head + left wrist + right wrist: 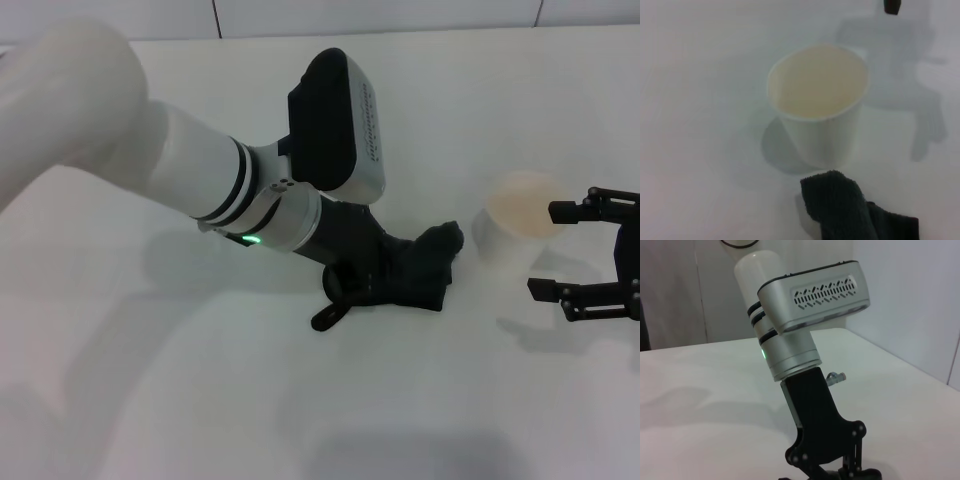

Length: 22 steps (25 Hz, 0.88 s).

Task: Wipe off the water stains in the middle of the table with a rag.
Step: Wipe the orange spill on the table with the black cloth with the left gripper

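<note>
The white table (150, 400) is carrying every item, and the left arm is reaching across it with the left gripper (375, 280) holding the dark green-black rag (425, 268) near the table's middle, the jaws closed on the bunched cloth. The pale paper cup (512, 215) is standing upright just beside the rag, and the right gripper (590, 255) is hovering beside the cup with its jaws spread wide and gripping nothing. The water stains cannot be made out in any view.
</note>
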{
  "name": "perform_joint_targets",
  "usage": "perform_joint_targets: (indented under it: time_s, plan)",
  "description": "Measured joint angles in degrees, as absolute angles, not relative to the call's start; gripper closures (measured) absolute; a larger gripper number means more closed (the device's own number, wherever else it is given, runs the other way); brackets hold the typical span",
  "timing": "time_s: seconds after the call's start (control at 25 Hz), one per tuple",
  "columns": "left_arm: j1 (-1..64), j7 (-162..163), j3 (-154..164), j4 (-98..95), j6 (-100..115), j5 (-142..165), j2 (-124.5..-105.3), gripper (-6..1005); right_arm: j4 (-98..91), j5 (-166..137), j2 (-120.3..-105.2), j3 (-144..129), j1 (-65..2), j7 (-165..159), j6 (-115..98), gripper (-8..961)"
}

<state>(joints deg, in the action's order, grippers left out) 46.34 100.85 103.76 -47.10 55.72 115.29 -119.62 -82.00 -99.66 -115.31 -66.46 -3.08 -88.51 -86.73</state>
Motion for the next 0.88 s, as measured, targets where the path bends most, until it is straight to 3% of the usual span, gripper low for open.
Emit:
perform_joint_targets:
  time_s: [0.88]
  plan:
    - [43.84,100.23,91.38,-46.87,54.07,122.09,-119.26,932,-81.52,-99.58,-115.31,-67.18,-3.08,-88.26,-86.75,96]
